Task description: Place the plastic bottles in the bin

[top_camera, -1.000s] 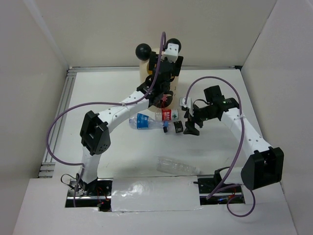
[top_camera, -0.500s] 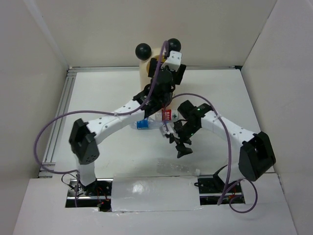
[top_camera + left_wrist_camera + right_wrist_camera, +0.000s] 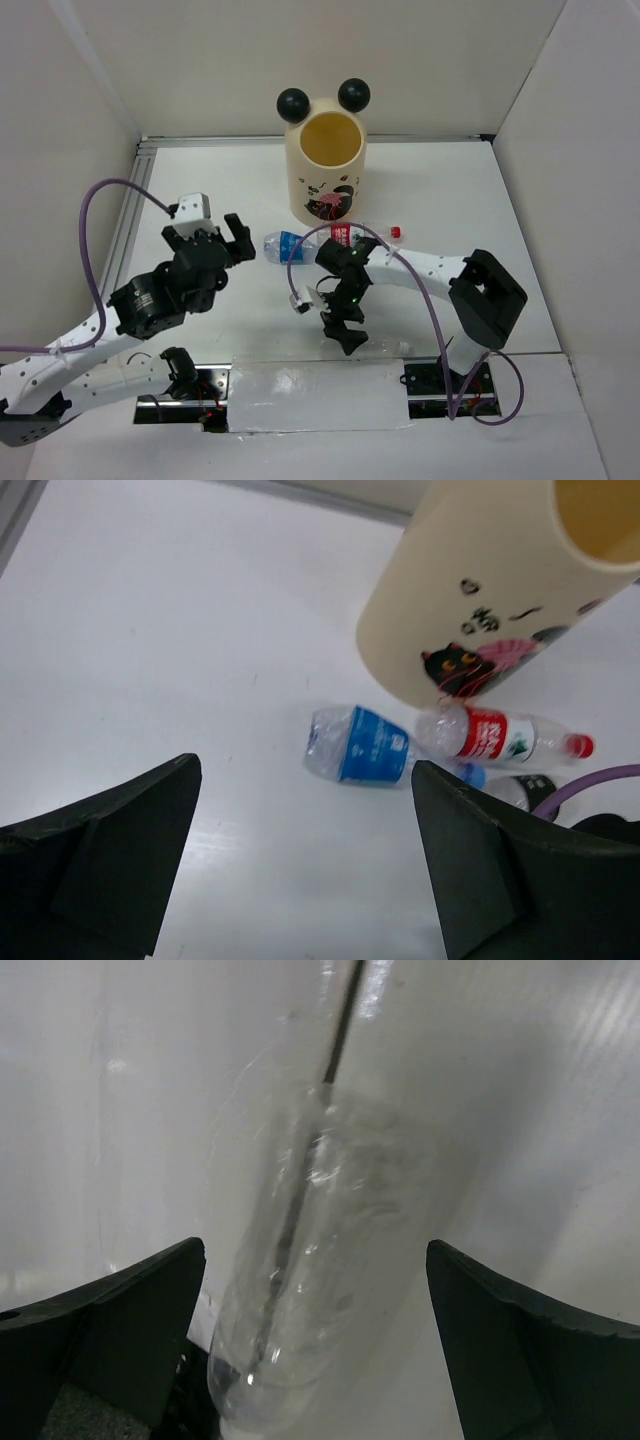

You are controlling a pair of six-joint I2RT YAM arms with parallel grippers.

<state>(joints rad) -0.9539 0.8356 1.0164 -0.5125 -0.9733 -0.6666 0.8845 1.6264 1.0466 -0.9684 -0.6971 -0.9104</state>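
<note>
Beneath right hand [image 3: 315, 1260], clear bottle [image 3: 345, 1175]

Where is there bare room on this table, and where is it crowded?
Bare: table right of the bin to the wall, and left of it to the rail. Crowded: before the bin, with blue-label bottle, red-white bottle and right gripper.

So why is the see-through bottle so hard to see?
Right wrist view: the unlabelled bottle is clear, so the white table shows through and only glints mark its edges. Top view: it almost melts into the table. Left wrist view: the blue-label bottle shows sharp and bright.
</note>
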